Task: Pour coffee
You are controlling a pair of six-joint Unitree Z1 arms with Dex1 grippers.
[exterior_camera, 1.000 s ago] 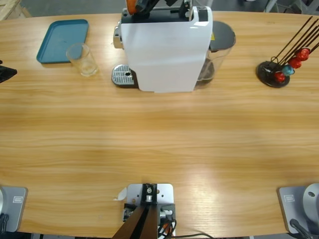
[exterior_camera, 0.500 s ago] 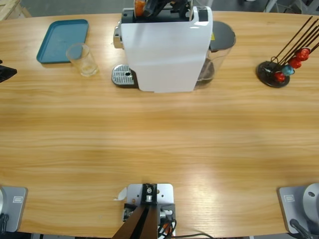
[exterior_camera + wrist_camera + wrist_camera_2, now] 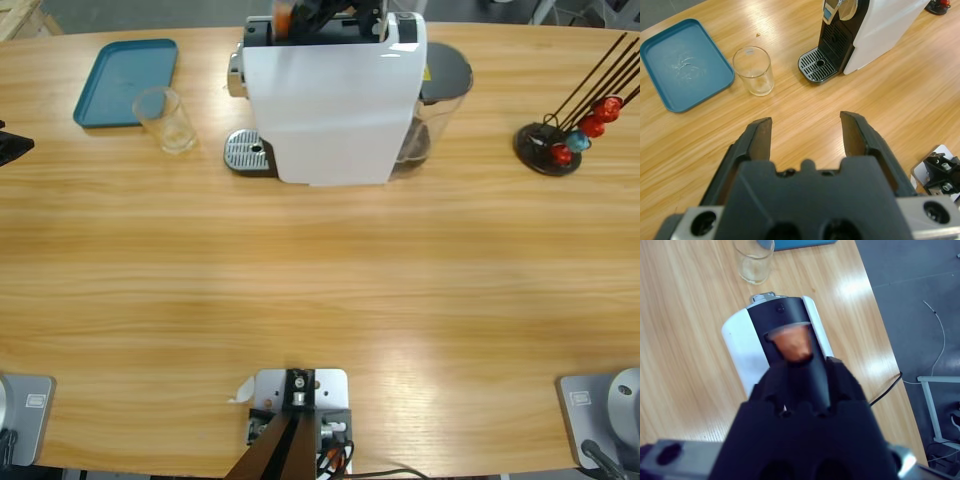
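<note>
Clear glass [image 3: 754,70], empty, upright, beside tray [image 3: 670,75]

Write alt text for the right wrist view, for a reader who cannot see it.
The right gripper, seen from behind its black jaws, has let go of an orange capsule at the black top of a white coffee machine. Beyond the machine an empty clear glass stands on the wooden table.

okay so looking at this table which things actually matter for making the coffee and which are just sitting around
In use for the job:
- coffee machine, with its drip grate
- orange capsule, let go by the right tool at the machine's top
- empty glass, standing on the table beside the tray
- left tool, open, holding nothing

Lying about:
- blue tray, empty
- capsule stand with spare capsules
</note>
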